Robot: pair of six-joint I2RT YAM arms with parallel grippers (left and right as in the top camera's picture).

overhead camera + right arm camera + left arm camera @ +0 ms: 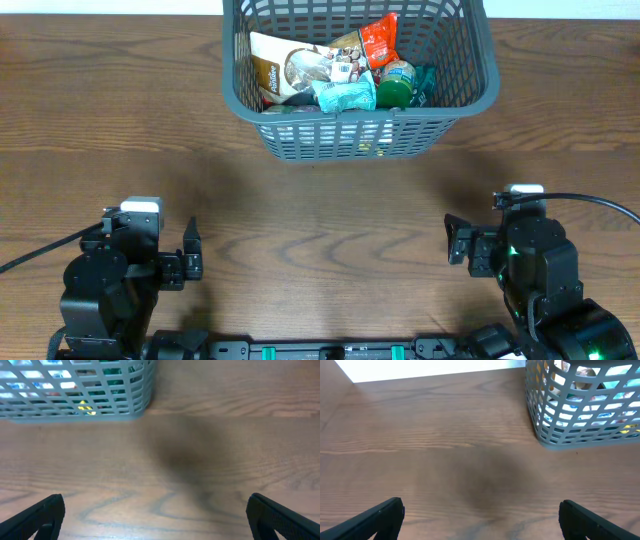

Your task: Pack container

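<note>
Container [340,135]: dark grey lattice basket, upright on the wooden table [100,120], at the far edge of the overhead view, its far rim cut off by the frame.

Inside the container:
- large brown-and-white snack packet [285,68] lying flat against the left wall
- teal packet [345,95] just in front of it, against the near wall
- red-orange packet [380,40] toward the far right, tilted
- round green-topped tub [397,80] just right of the teal packet
- dark green packet [425,82] tucked into the near right corner, mostly hidden

Left gripper [190,250]: well short of the container, on its near left side. Fingers spread wide, nothing between them. Left wrist view agrees: the gripper [482,510] shows only bare wood between its tips, with the container's [555,435] left corner up ahead to the right.

Right gripper [455,240]: well short of the container, on its near right side. Also spread wide and empty. In the right wrist view the gripper [156,507] is over bare table, the container's [75,405] near wall ahead to the left.

A black cable [600,205] trails off from the right arm.
</note>
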